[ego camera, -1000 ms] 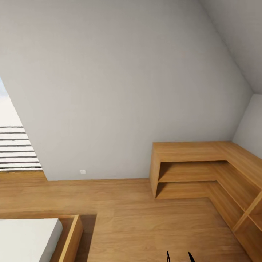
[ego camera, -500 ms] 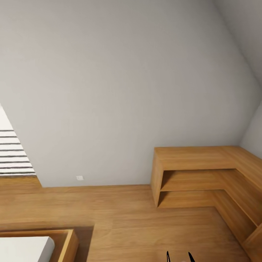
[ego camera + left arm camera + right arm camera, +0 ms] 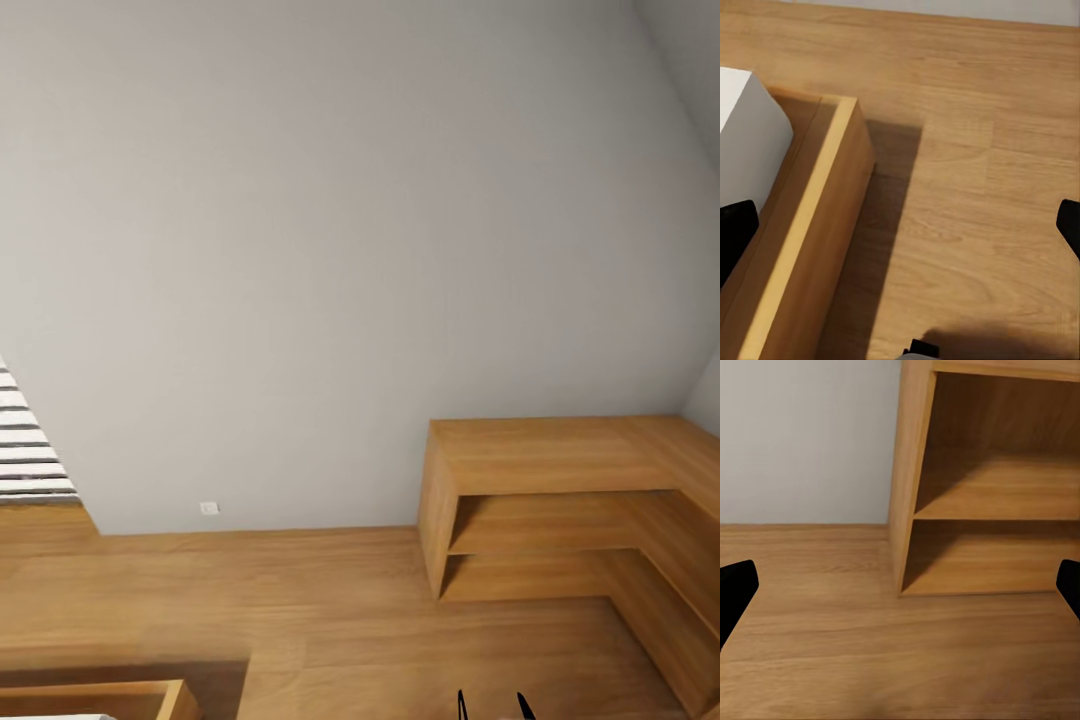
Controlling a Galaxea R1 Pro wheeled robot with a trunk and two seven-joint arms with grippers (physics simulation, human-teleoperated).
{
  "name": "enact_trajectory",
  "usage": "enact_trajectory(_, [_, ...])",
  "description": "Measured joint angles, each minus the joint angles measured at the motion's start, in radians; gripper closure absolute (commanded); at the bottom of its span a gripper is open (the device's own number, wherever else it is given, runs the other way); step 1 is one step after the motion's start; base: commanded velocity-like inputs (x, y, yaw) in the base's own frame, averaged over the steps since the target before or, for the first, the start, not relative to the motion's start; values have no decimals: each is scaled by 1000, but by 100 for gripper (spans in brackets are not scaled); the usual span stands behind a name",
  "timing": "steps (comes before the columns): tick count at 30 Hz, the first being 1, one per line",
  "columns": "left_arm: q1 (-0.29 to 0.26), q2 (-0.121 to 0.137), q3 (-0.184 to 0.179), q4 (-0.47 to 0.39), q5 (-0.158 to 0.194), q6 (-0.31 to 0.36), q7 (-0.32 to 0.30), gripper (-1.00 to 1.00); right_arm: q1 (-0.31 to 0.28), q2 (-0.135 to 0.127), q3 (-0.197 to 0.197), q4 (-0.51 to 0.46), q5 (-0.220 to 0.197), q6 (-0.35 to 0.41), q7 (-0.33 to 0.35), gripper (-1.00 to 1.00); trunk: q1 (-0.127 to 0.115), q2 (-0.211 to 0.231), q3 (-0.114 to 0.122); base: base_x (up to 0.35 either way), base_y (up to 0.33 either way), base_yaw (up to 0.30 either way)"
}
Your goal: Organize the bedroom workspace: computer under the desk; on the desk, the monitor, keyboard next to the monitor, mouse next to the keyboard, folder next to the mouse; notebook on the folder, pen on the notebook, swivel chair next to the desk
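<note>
My left hand (image 3: 900, 225) is spread wide with nothing in it, above the wooden floor (image 3: 967, 150) beside a bed frame (image 3: 810, 240). My right hand (image 3: 900, 585) is also released, facing a low wooden shelf unit (image 3: 982, 502) against the grey wall (image 3: 330, 250).

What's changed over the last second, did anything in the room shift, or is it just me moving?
Only the view moved: the whole head picture slid down, so the camera tilted up or the robot advanced. The wooden bed frame has nearly left the bottom corner, and the L-shaped wooden shelf unit sits lower. Nothing was grasped or released; both grippers are open as before.
</note>
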Motion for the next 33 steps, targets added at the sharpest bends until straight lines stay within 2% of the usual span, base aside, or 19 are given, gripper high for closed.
enact_trajectory(6, [0,0,1,0,2,0,3,-100,0,1,0,0,0,0,0,-100,0,0,0,284,0,0])
enact_trajectory(12, [0,0,1,0,4,-1,3,-100,0,1,0,0,1,0,0,-100,1,0,0,63,0,-13])
enact_trajectory(19, [0,0,1,0,5,0,4,-100,0,-1,1,-1,3,0,3,-100,0,0,4,6,0,-216])
enact_trajectory(26, [0,0,1,0,4,0,4,-100,0,-1,0,-1,3,0,3,-100,0,0,9,219,0,-231])
enact_trajectory(33, [0,0,4,0,5,-1,3,-100,0,-3,0,-1,4,0,3,-100,0,0,15,54,0,-232])
